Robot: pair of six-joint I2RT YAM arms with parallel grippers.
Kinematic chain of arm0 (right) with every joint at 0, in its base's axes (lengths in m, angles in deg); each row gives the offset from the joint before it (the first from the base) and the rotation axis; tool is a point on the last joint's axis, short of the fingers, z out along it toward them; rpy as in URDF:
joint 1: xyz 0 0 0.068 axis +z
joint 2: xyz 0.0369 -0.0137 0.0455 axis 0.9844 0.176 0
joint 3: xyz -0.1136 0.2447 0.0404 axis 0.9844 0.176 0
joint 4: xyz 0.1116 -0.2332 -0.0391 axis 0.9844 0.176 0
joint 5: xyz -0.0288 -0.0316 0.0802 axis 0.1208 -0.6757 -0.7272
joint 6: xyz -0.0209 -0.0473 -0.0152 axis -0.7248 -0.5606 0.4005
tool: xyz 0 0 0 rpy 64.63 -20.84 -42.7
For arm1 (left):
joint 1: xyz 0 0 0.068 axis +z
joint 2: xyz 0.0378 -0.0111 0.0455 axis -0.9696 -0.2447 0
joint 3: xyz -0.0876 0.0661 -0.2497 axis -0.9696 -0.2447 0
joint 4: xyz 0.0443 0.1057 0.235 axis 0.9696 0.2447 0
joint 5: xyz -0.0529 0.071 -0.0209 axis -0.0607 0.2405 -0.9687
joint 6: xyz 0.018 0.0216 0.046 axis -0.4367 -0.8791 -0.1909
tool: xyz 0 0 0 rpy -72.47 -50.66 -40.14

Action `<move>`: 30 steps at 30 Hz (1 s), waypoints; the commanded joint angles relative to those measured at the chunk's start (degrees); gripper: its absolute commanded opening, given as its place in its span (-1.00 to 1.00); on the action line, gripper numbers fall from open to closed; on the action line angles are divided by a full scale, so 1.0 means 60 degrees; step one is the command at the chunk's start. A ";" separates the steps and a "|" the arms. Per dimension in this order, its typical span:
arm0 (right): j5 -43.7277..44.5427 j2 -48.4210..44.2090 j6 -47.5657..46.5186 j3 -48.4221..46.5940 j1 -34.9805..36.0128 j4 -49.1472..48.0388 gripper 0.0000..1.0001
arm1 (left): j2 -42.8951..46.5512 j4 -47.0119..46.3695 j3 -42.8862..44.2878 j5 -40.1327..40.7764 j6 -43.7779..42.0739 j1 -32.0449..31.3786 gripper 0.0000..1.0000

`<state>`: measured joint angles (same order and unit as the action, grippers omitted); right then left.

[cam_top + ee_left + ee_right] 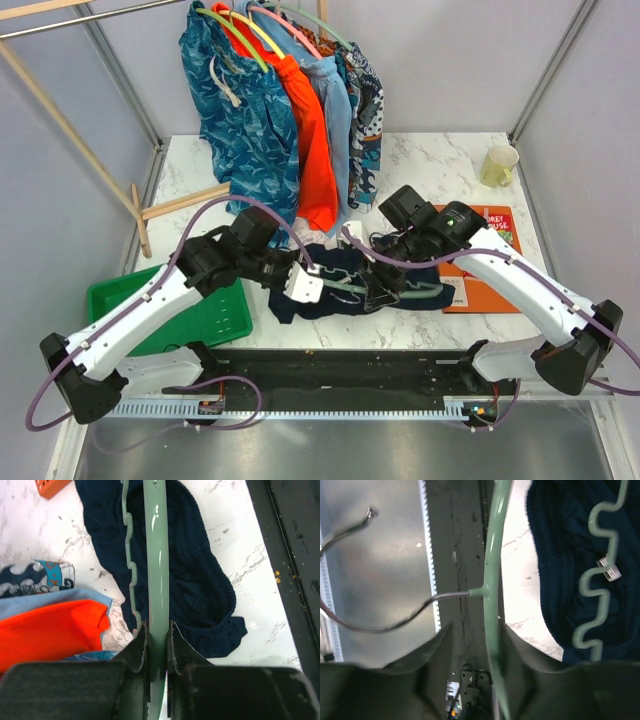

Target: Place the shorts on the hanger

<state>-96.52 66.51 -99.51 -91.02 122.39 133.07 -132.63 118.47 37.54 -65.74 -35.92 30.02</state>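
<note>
1. Top external view: the shorts [335,292] lie crumpled on the marble table [440,165], near its near edge and between the two arms. The hanger [432,293] is held in the air above them. The left gripper [305,283] is at its left end and the right gripper [392,272] is near its middle.
2. Left wrist view: the left gripper [159,637] has narrow jaws that pinch the hanger's [157,555] smooth, glossy shoulder bar. The wavy bar [129,555] runs beside it. The shorts [200,580] are soft, matte navy cloth with a gathered waistband and lie under the hanger. I judge that this grip must be firm, because the plastic looks slippery.
3. Right wrist view: the right gripper [476,642] has its jaws partly apart, one on each side of the bar, just below the thin metal hook [395,617], and they grip nothing. I judge that it should move clear of the bar slowly, so the hanger does not twist, and then take the cloth by the waistband and feed it over the zigzag bar.
</note>
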 commanded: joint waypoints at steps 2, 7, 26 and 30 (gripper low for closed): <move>0.0884 0.0223 0.0523 -0.0853 -0.0303 0.0031 0.24 | -0.0115 -0.0851 0.0410 0.0040 0.2217 0.0108 -0.97; 0.1350 -0.2014 -0.0050 -0.0226 -0.0583 -0.2071 0.96 | -0.0027 -0.0822 0.0409 -0.0912 0.3506 0.0414 -0.97; 0.1763 -0.1330 -0.2582 -0.1865 -0.0554 -0.1506 0.96 | -0.1066 -0.0089 0.1567 -0.4503 0.6130 0.1456 -0.97; 0.1441 -0.1039 -0.2890 -0.1981 -0.0539 -0.1097 0.96 | -0.1315 0.0027 0.1597 -0.4518 0.6130 0.1470 -0.97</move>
<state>-83.91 60.67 -112.64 -101.55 118.80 123.17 -139.84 120.44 43.70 -88.30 -1.32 38.52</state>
